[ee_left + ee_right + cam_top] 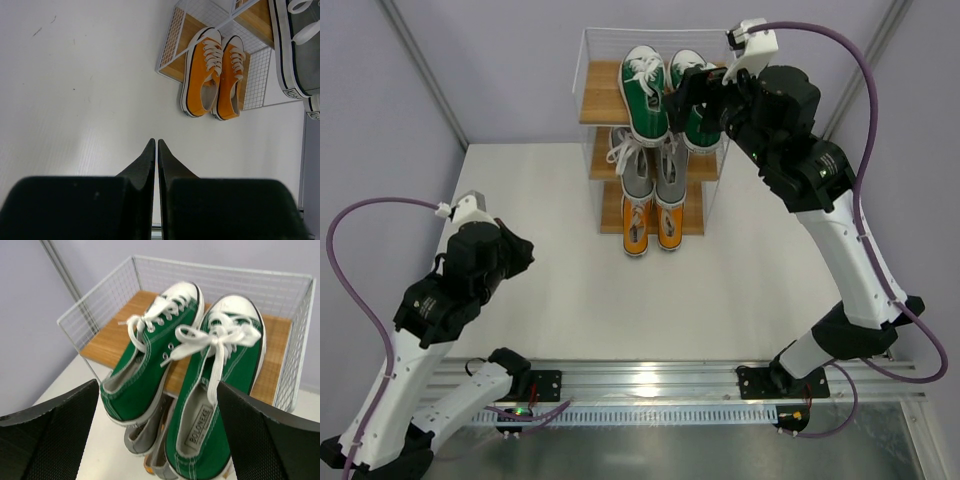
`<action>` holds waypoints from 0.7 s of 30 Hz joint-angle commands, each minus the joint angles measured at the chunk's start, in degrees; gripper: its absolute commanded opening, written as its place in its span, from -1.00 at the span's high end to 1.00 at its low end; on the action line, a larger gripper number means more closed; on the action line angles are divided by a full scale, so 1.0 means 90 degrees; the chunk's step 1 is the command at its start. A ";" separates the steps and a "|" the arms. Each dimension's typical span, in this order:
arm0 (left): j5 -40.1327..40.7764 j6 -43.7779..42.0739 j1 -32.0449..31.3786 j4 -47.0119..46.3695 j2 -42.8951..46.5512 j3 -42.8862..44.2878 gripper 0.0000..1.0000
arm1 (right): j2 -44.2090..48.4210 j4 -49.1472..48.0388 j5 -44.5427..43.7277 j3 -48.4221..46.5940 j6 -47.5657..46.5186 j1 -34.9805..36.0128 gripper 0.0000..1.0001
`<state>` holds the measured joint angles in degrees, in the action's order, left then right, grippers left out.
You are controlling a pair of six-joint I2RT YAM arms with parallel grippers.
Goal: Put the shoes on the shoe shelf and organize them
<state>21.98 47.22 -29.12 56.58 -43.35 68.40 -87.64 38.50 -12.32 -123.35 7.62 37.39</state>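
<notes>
Hanging with its fingers spread wide, the right gripper [157, 432] holds nothing, just above the green shoes [646, 98]. Both green shoes sit side by side on the top board of the shoe shelf [603, 92], at the far side of the table [540, 250]. The grey shoes [638, 178] are on the middle board and the orange shoes [638, 226] are on the bottom. The left gripper [155, 150], pressed together and holding nothing, hangs over the near left of the table.

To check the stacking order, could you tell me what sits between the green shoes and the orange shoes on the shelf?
The grey pair sits between them, as the top view shows.
</notes>
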 commanded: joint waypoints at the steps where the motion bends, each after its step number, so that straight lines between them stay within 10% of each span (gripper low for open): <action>1: -0.0049 -0.0188 0.0004 -0.0271 -0.0066 0.0232 0.99 | -0.0321 -0.0148 0.0323 -0.0756 -0.0163 -0.0033 -0.99; 11: -0.0244 -0.0373 0.0004 -0.0465 -0.0270 0.0320 0.99 | 0.1533 -0.1446 -0.0866 0.1642 0.0159 -0.0033 -0.76; 15: -0.0625 -0.0520 0.0004 -0.0700 -0.0485 0.0388 0.99 | 0.2752 -0.1952 -0.1170 0.3107 0.0237 -0.0023 -0.16; 19: -0.0898 -0.0618 0.0013 -0.0895 -0.0671 0.0408 0.99 | 0.3575 -0.1839 -0.1686 0.3978 0.0394 -0.0023 0.89; 21: -0.0957 -0.0637 0.0004 -0.0973 -0.0788 0.0408 0.99 | 0.3410 -0.1322 -0.1766 0.3775 0.0501 -0.0023 0.92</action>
<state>15.99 43.24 -29.12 51.92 -49.34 70.24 -55.31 25.54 -23.88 -89.01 10.61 37.28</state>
